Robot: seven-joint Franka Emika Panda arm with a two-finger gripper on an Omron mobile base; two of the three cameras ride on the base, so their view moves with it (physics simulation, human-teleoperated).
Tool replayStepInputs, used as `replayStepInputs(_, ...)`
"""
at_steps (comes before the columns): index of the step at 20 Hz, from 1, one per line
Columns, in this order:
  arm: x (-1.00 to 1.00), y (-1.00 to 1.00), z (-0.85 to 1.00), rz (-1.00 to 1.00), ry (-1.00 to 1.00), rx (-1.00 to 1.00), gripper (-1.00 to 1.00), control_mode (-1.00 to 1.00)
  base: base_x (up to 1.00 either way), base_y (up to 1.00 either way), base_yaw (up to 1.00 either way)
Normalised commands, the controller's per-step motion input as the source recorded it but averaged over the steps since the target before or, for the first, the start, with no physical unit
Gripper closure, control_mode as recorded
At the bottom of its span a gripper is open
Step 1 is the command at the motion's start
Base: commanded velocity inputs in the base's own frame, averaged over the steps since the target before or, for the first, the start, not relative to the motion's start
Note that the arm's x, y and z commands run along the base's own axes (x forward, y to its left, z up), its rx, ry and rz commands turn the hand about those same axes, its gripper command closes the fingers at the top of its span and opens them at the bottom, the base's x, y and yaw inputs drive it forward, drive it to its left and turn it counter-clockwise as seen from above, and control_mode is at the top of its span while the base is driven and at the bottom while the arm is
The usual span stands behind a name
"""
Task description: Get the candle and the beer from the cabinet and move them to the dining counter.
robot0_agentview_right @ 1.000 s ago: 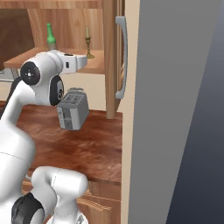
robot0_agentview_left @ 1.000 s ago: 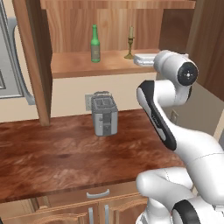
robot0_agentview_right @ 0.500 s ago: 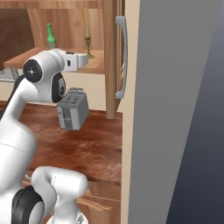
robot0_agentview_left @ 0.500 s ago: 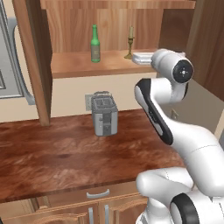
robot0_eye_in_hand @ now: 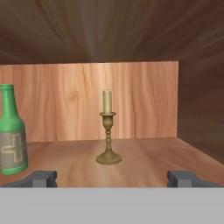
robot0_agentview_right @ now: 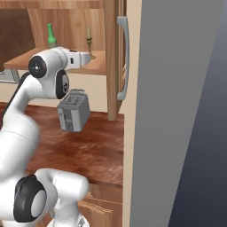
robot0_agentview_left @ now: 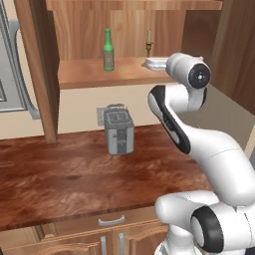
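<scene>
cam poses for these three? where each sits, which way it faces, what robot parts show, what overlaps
Left base view: behind-left, facing the brown wooden cabinet; white arm at right.
Right base view: behind-right, same shelf; arm at left, grey toaster on the counter.
Hand view: on the hand, facing into the shelf; open dark fingertips at the bottom.
Shared: cream candle in a brass holder and green glass beer bottle.
</scene>
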Motion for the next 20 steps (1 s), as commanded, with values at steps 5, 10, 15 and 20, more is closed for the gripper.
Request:
replayStepInputs(5, 0.27, 0.02, 0.0, 0.0, 0.04, 0.0, -1.0, -1.0, 0.0, 0.0, 0.0)
replayStepInputs(10, 0.26, -0.04, 0.05, 0.0, 0.02, 0.0, -1.0, -1.0, 0.0, 0.0, 0.0)
replayStepInputs(15, 0.29, 0.0, 0.16, 0.0, 0.05, 0.0, -1.0, -1.0, 0.0, 0.0, 0.0)
replayStepInputs(20, 0.35, 0.08, 0.02, 0.0, 0.09, 0.0, -1.0, -1.0, 0.0, 0.0, 0.0)
